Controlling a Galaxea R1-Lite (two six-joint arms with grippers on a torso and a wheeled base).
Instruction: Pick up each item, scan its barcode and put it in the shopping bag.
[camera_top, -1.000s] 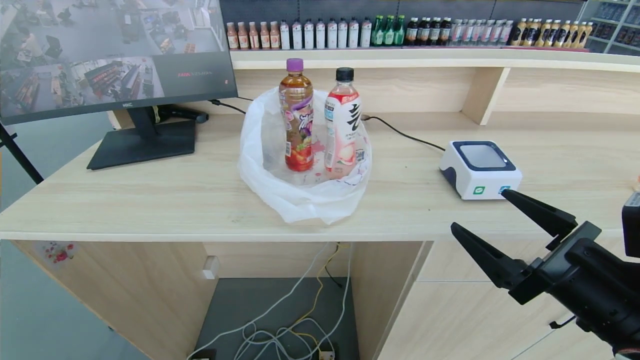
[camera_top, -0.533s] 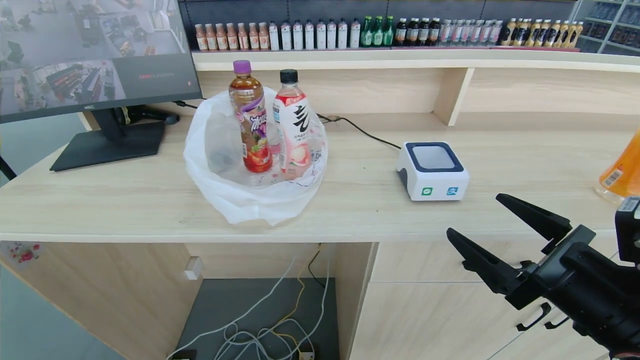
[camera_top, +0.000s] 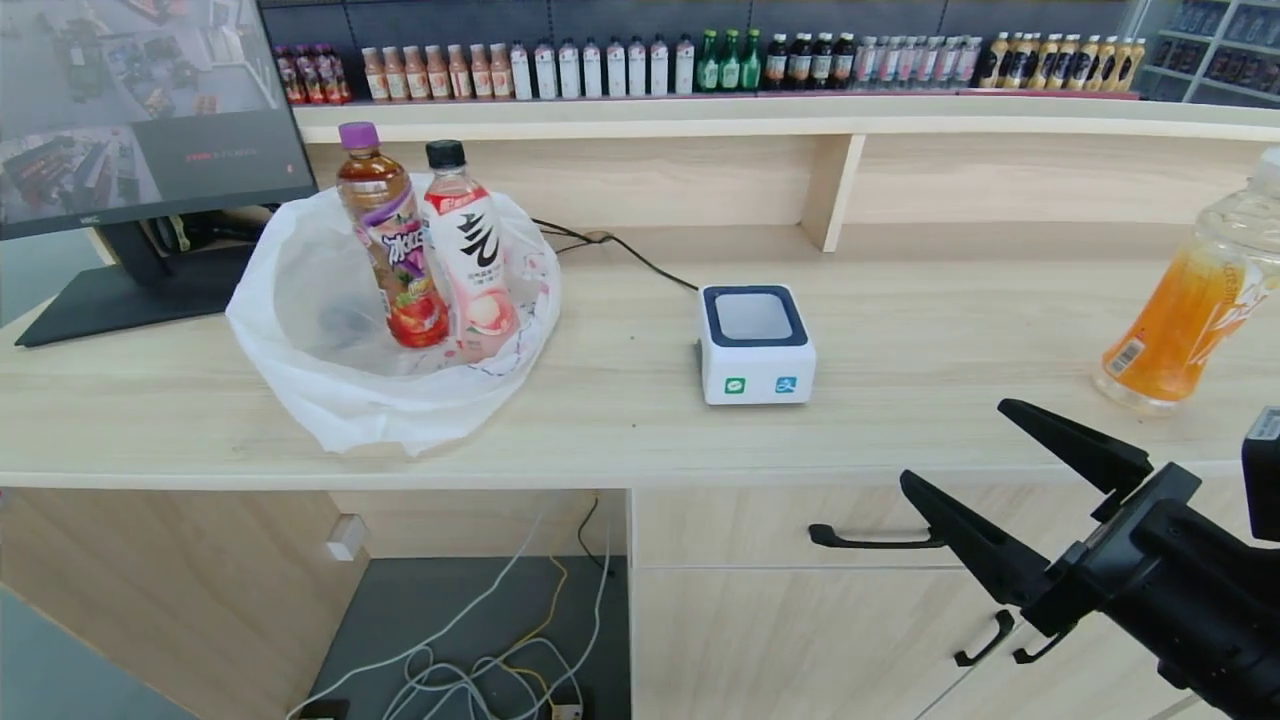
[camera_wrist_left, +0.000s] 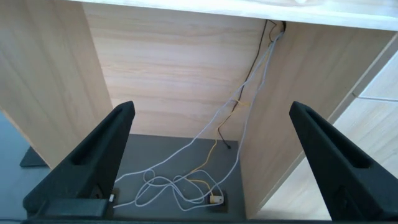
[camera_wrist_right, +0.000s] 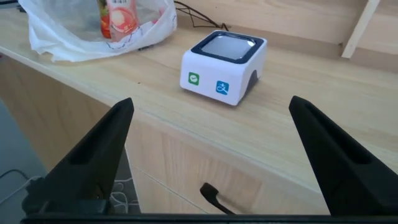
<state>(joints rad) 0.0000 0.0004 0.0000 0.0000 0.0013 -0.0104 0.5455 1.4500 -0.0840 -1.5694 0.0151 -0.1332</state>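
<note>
Pale wooden counter (camera_top: 900, 300) ahead, row of shelf bottles (camera_top: 700, 62) behind it, monitor (camera_top: 130, 100) at the left end. Toward the left, white shopping bag (camera_top: 330, 400) slumped open on the top, rim rolled down, probably for taking items from above. Inside, upright and touching, purple-capped bottle (camera_top: 385, 240) and black-capped bottle (camera_top: 468, 250), by the look of it already dealt with. Near the middle, scanner (camera_top: 753, 342), window facing up, well apart from the bag, handy for passing a barcode over on the way. Far right, orange bottle (camera_top: 1190, 300) standing on the counter, barcode label turned this way, not yet picked up; likely next in line. Right gripper (camera_top: 955, 442) empty, fingers spread wide, hanging before the counter edge, short of both scanner and orange bottle. Left gripper (camera_wrist_left: 211, 109) likewise wide apart and empty, low under the counter, facing loose cables (camera_wrist_left: 205, 186), seemingly parked out of the way.
</note>
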